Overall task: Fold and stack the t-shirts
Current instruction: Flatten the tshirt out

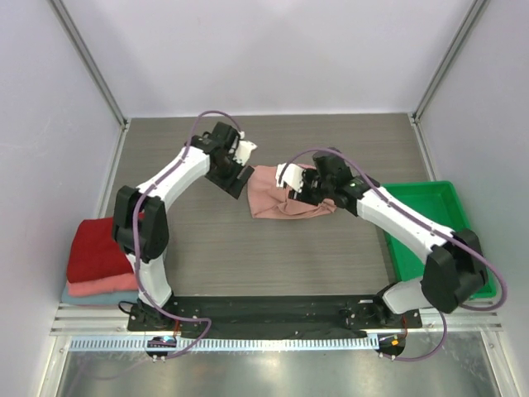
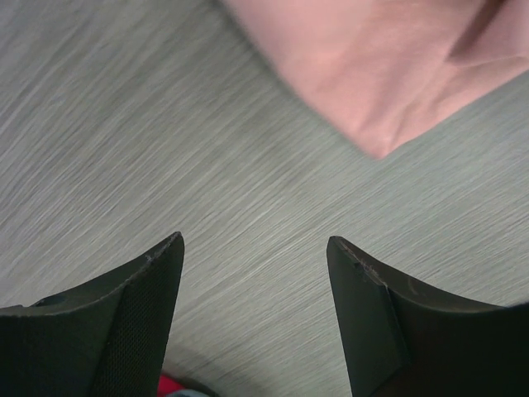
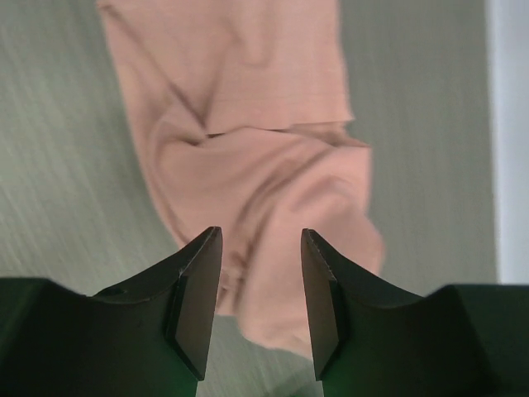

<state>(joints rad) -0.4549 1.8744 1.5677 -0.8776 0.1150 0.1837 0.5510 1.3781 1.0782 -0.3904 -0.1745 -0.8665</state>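
Observation:
A dusty-pink t-shirt (image 1: 277, 197) lies folded and rumpled on the table's middle. In the right wrist view the same t-shirt (image 3: 248, 141) spreads below my right gripper (image 3: 260, 240), which hangs open above its near end with nothing between the fingers. My right gripper (image 1: 302, 186) sits over the shirt's right part. Left of the shirt, my left gripper (image 1: 240, 169) hovers open; in its wrist view the left gripper (image 2: 254, 248) frames bare table, with a shirt corner (image 2: 380, 74) ahead. A stack of folded t-shirts, dark red (image 1: 97, 248) over salmon-pink (image 1: 103, 286) over light-blue (image 1: 83, 298), rests at the left.
A green plastic tray (image 1: 438, 217) stands at the right edge of the table, partly under the right arm. Metal frame posts and white walls enclose the grey wood-grain table (image 1: 248, 248). The arm bases sit on a black rail (image 1: 264, 310) at the near edge.

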